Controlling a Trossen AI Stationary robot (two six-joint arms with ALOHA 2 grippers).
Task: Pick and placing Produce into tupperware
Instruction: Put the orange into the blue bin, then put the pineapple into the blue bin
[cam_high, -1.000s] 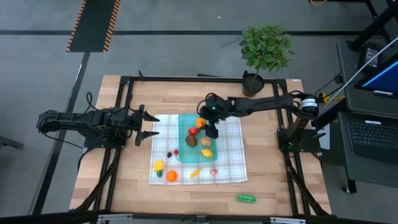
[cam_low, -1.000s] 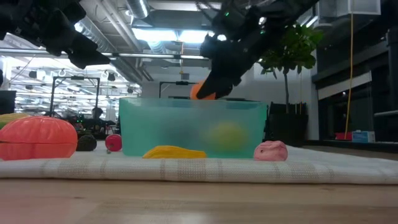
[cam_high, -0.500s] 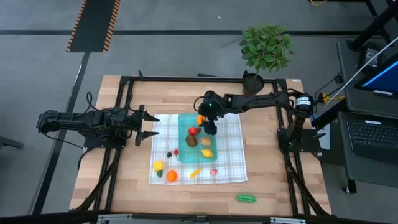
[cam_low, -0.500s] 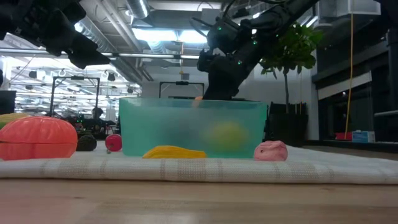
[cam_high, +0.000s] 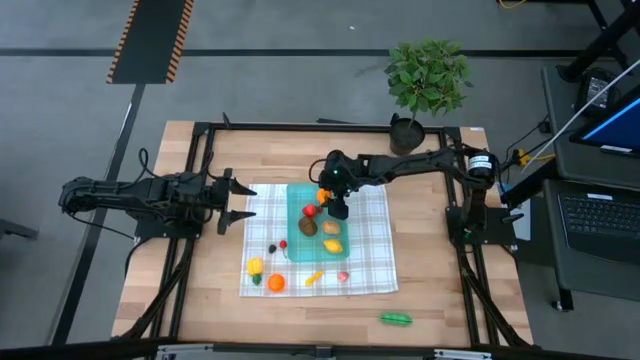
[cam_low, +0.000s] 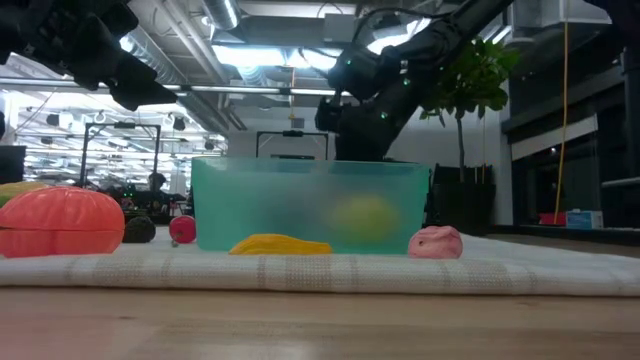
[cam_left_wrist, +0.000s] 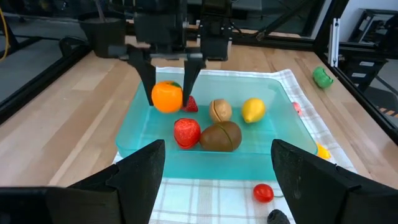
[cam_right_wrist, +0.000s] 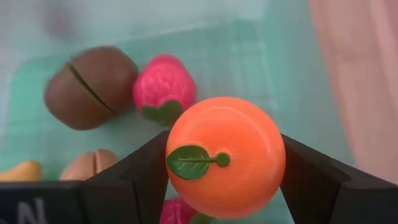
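Over the tupperware's (cam_high: 318, 222) twelve-o'clock end, the right gripper (cam_left_wrist: 169, 87) is holding a smooth, round orange (cam_left_wrist: 166, 97) with a small green leaf, its jaws clamped on either side of the fruit. This looks like the placing step; next it needs lowering and the fingers spreading so the orange drops inside. Glossy toy pieces are already lying in the translucent teal tub: a red strawberry (cam_left_wrist: 186, 132), a brown oval (cam_left_wrist: 219, 136), a yellow lemon (cam_left_wrist: 253, 109). More produce is waiting on the checked cloth (cam_high: 375, 262) toward six o'clock. At nine o'clock the left gripper (cam_high: 240, 203) is idling, jaws wide and empty.
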